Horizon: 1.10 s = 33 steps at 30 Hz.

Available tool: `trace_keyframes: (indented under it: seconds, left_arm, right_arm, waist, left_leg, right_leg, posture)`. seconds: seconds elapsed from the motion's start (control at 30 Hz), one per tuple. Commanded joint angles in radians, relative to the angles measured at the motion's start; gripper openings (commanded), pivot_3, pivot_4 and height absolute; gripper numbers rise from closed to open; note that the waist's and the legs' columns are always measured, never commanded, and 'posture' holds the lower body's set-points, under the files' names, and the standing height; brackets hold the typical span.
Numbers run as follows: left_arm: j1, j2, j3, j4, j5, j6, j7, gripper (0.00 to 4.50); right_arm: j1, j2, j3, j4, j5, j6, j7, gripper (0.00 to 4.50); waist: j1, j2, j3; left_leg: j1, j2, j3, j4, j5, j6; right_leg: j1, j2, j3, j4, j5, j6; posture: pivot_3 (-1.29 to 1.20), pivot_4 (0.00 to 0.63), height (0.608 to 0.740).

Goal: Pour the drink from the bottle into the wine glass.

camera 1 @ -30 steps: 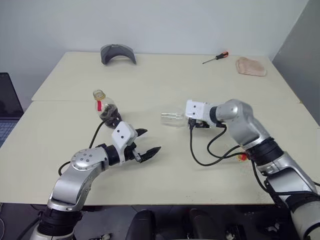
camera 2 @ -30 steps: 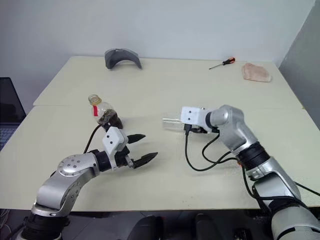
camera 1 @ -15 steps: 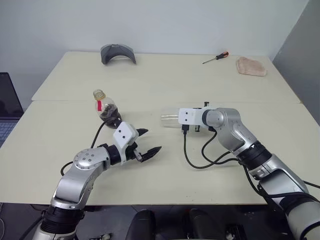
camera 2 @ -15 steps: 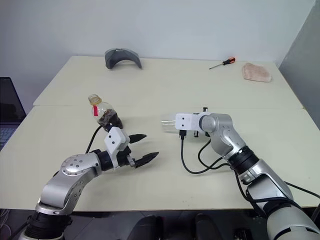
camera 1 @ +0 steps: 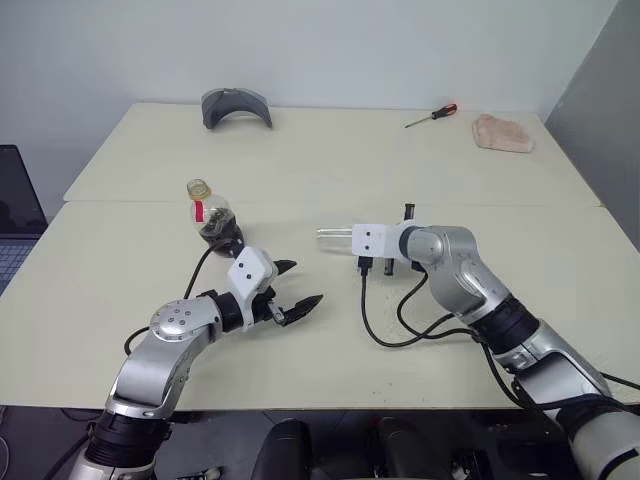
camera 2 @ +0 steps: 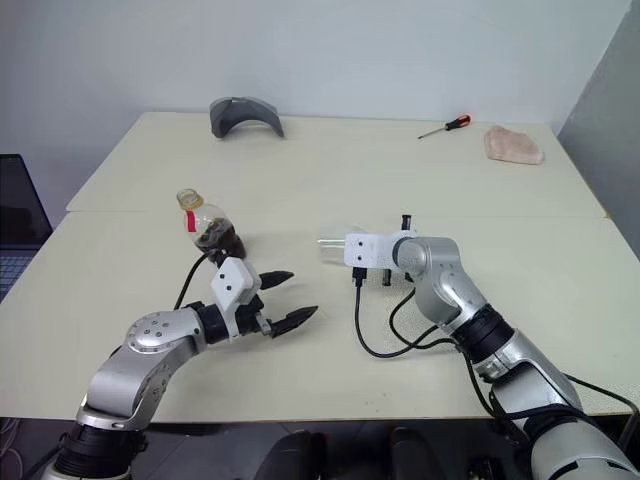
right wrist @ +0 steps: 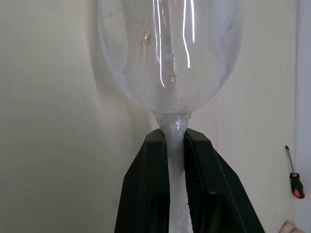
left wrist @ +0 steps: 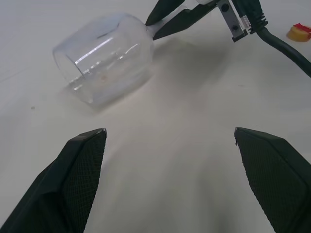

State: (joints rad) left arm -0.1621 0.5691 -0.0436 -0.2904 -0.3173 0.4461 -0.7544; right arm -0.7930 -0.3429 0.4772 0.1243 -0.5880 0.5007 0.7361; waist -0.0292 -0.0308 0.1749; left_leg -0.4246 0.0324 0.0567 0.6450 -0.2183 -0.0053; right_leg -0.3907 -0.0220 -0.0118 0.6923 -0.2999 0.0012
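Lying on its side, the wine glass [right wrist: 167, 53] is pinched at the stem by the right gripper [right wrist: 176, 145]. The left gripper [camera 1: 298, 285] has its fingers spread wide, empty.

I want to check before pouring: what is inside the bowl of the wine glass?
The wine glass holds no drink, only a few small droplets on its clear wall. The right gripper is shut on its stem, covering the lower stem.

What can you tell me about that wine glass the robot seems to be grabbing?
The wine glass is clear and colourless, with a rounded bowl and a thin stem. It lies on its side on the beige table, its open mouth pointing away from the right gripper, whose two black fingers are shut on the stem just below the bowl. A few droplets cling inside; otherwise it looks empty.
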Motion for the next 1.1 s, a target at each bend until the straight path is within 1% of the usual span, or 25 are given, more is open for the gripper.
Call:
trace_keyframes:
  seconds: [0.03,0.13,0.17,0.23,0.27,0.37,0.5,0.67,0.83,0.97,1.1]
  left_arm:
    - [0.011,-0.004,0.032,-0.025,-0.021,-0.010,0.006,4.50]
    - [0.018,0.000,0.044,-0.029,-0.022,-0.008,0.006,4.50]
    - [0.019,-0.002,0.053,-0.033,-0.029,-0.002,0.010,4.50]
    - [0.020,-0.003,0.069,-0.042,-0.043,0.011,0.016,4.50]
    - [0.020,-0.002,0.075,-0.046,-0.048,0.016,0.018,4.50]
    - [0.017,0.000,0.091,-0.058,-0.068,0.036,0.023,4.50]
    - [-0.006,0.004,0.119,-0.077,-0.101,0.080,0.036,4.50]
    - [-0.024,0.016,0.133,-0.095,-0.118,0.115,0.046,4.50]
    - [-0.041,0.024,0.133,-0.106,-0.127,0.136,0.053,4.50]
    - [-0.051,0.028,0.136,-0.113,-0.135,0.146,0.056,4.50]
    - [-0.059,0.027,0.133,-0.114,-0.135,0.146,0.058,4.50]
  right_arm:
    - [0.014,0.057,-0.178,-0.089,0.135,0.054,-0.055,0.16]
    - [0.041,0.082,-0.233,-0.107,0.208,0.080,-0.054,0.16]
    - [0.074,0.117,-0.289,-0.119,0.271,0.103,-0.065,0.16]
    - [0.149,0.183,-0.388,-0.127,0.414,0.069,-0.066,0.16]
    - [0.178,0.211,-0.424,-0.128,0.456,0.062,-0.084,0.16]
    - [0.240,0.275,-0.477,-0.109,0.553,-0.003,-0.119,0.16]
    - [0.307,0.348,-0.505,-0.028,0.629,-0.213,-0.175,0.16]
    - [0.286,0.396,-0.502,0.131,0.658,-0.388,-0.230,0.16]
    - [0.198,0.419,-0.498,0.330,0.649,-0.540,-0.307,0.16]
    - [0.172,0.436,-0.484,0.360,0.661,-0.584,-0.325,0.16]
    - [0.199,0.419,-0.474,0.355,0.653,-0.596,-0.337,0.16]
  waist:
    - [0.000,0.000,0.000]
    - [0.001,0.000,0.000]
    - [0.001,0.000,0.000]
    - [0.001,-0.002,-0.001]
    - [0.001,-0.002,-0.001]
    - [0.001,-0.002,-0.001]
    - [-0.002,-0.002,-0.001]
    - [-0.005,-0.002,-0.001]
    - [-0.006,-0.002,-0.001]
    - [-0.005,-0.002,-0.001]
    - [-0.004,-0.002,-0.001]
  left_leg:
    - [0.000,0.000,0.000,0.000,0.000,0.000]
    - [0.000,0.000,0.000,0.000,0.000,0.000]
    - [0.000,0.000,0.000,0.000,0.000,0.000]
    - [0.000,0.000,-0.001,0.000,0.000,0.000]
    - [0.000,0.000,-0.001,0.000,0.000,0.000]
    - [0.001,0.000,-0.001,0.000,0.000,0.000]
    - [0.002,0.000,0.000,-0.001,0.000,0.000]
    - [0.005,0.001,0.001,-0.001,0.000,0.000]
    - [0.007,0.001,0.001,-0.002,0.000,0.000]
    - [0.007,0.001,0.002,-0.002,0.000,0.000]
    - [0.007,0.001,0.002,-0.002,0.000,0.000]
  right_leg:
    - [0.000,0.000,0.000,0.000,0.000,0.000]
    - [0.000,0.000,0.000,0.000,0.000,0.000]
    - [0.001,0.000,0.000,0.000,0.000,0.000]
    - [0.001,0.000,0.000,0.000,0.000,0.000]
    - [0.001,0.000,-0.001,-0.001,0.000,0.000]
    - [0.001,0.000,0.000,0.000,0.000,0.000]
    - [0.002,0.000,0.000,0.000,0.000,0.000]
    - [0.002,0.001,0.002,0.002,0.000,0.000]
    - [0.003,0.002,0.002,0.003,0.000,0.000]
    - [0.003,0.001,0.003,0.003,0.000,0.000]
    - [0.003,0.001,0.002,0.003,0.000,0.000]
  posture:
    - [0.00,0.150,0.740]
    - [0.00,0.150,0.740]
    - [0.00,0.150,0.740]
    - [0.00,0.150,0.740]
    - [0.00,0.150,0.740]
    - [0.00,0.150,0.740]
    - [0.00,0.150,0.740]
    - [0.00,0.150,0.740]
    - [0.00,0.150,0.740]
    - [0.00,0.150,0.740]
    - [0.00,0.150,0.740]
